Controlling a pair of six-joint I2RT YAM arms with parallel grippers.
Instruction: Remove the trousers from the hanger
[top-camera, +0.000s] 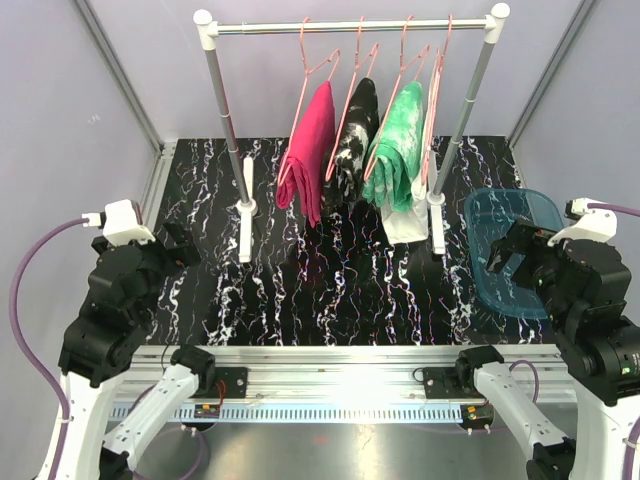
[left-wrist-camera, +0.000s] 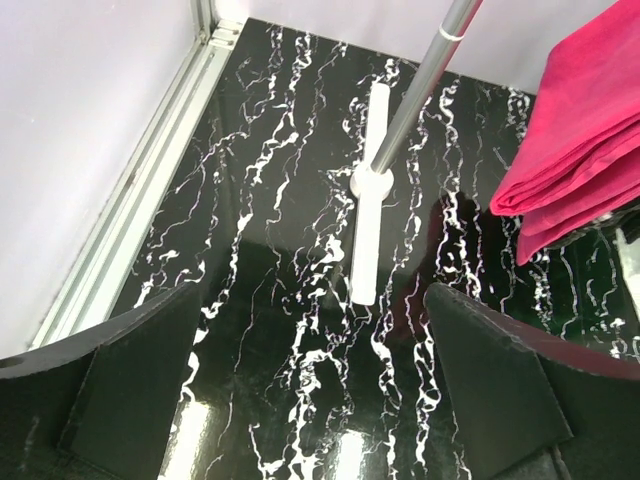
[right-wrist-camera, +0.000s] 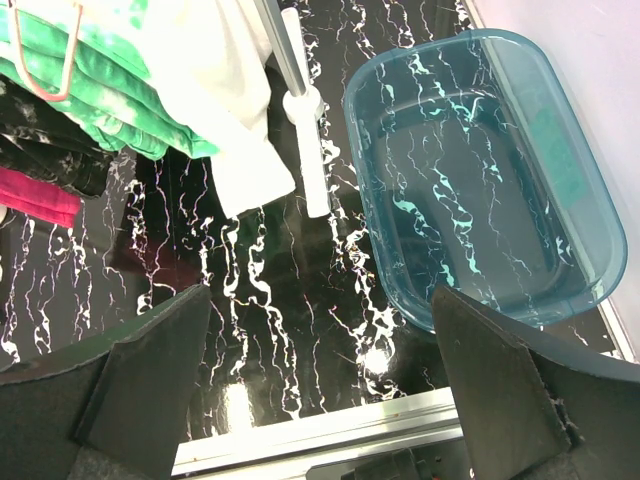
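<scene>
1. Both grippers are spread wide and hold nothing. The left gripper (left-wrist-camera: 315, 400) hangs over the left side of the table (top-camera: 300, 290), and the right gripper (right-wrist-camera: 320, 390) hangs over the right side.
2. From where I stand, all the trousers are on pink hangers (top-camera: 318, 60) on the rail (top-camera: 350, 25) at the back of the table, well apart from either gripper.
3. They hang side by side: the magenta pair (top-camera: 312, 150) on the left, the black pair (top-camera: 357, 135) in the middle and the green pair (top-camera: 400, 140) on the right. Each is folded over its hanger's bar.
4. The black pair touches the magenta one, and its lower end sits just beside the green one.
5. The green pair's white end hangs lowest, close by the rack's right foot (right-wrist-camera: 305, 130).
6. One more pink hanger (top-camera: 435, 110) hangs just right of the green pair, by the right post.
7. The left wrist camera looks down on the left foot (left-wrist-camera: 368, 200) and its post. The magenta folds are at the right edge of that view, clear of the fingers (left-wrist-camera: 130, 380).
8. A teal see-through bin (top-camera: 520, 198) sits on the table right of the rack, near the right foot, and the right gripper hovers high above it.
</scene>
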